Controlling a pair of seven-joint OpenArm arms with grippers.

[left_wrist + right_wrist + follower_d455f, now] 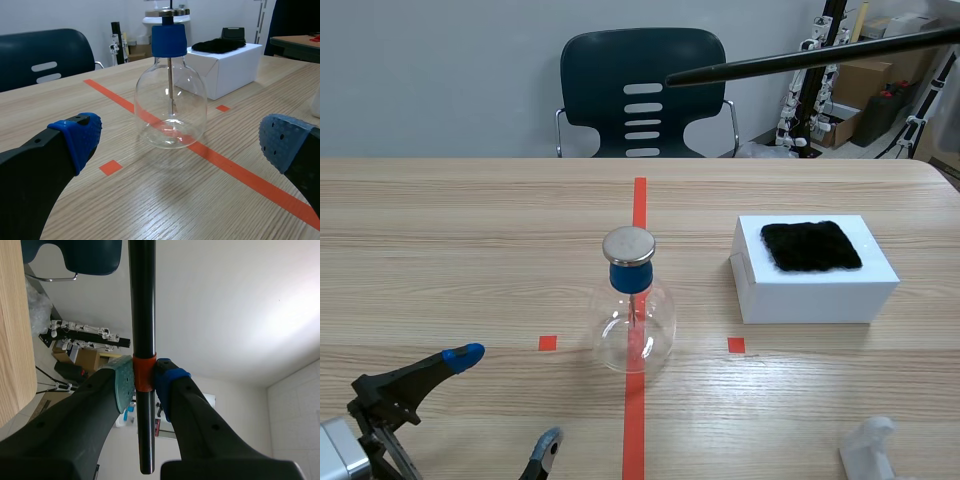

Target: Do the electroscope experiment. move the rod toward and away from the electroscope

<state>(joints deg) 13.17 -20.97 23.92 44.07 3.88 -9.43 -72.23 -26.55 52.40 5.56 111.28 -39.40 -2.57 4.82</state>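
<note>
Overhead, the black rod (800, 58) lies nearly level in the air above the far right part of the desk (470, 230). Its free tip shows in front of the dark chair (642, 60) beyond the desk's far edge, high above and well apart from the electroscope (635, 320). The right tool (144, 377) pinches the rod at an orange band (144, 371), one dotted pad pressed on each side, with a short stub of rod behind the grip and the long part ahead of it. The electroscope, a round clear glass flask with a blue stopper (629, 277) and a flat metal disc (628, 245) on top, stands upright on the red tape line near the desk's middle, between two small red squares. A thin metal stem hangs inside the glass. On its right, apart from it, sits a white box (815, 290) with a black cloth (810, 246) on its lid; the box is near the desk's right edge. Bare wood lies all round the flask. The left tool (507, 400) rests low at the near left corner, fingers spread wide and holding nothing, the flask ahead of it. A white object (868, 452) shows at the near right edge.
</note>
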